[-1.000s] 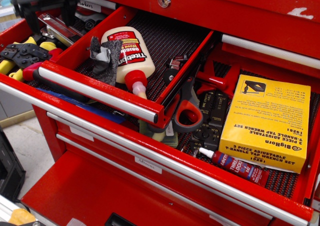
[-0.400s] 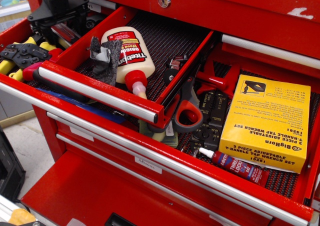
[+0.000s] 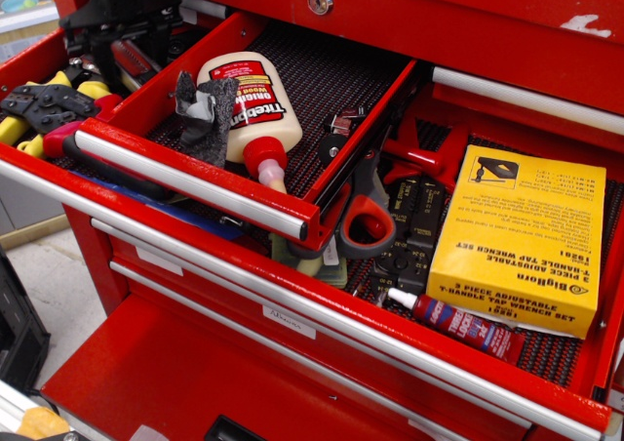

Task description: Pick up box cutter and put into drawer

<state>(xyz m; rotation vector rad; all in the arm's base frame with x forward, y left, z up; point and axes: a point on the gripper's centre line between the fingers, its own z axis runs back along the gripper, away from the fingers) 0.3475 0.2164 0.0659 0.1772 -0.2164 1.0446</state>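
The box cutter [image 3: 130, 60] lies in the wide drawer at the far left, behind the narrow drawer; only a short stretch of it shows under the gripper. My black gripper [image 3: 122, 43] has come down over it, with one finger on each side and the jaws spread. The narrow red drawer [image 3: 367, 119] stands pulled out, with black mesh liner and a short silver bar handle [image 3: 185, 182] on its front. It holds a glue bottle [image 3: 249, 104], a grey rag [image 3: 205, 114] and small parts.
Yellow-and-black crimping pliers [image 3: 44, 109] lie just left of the gripper. Red-handled scissors [image 3: 363, 221], a yellow tap wrench box [image 3: 522, 236] and a small red threadlocker bottle [image 3: 458, 324] lie in the wide drawer to the right.
The gripper has moved right and down from the top left corner and now covers the box cutter, which lay in plain view a second ago. Nothing else has moved.
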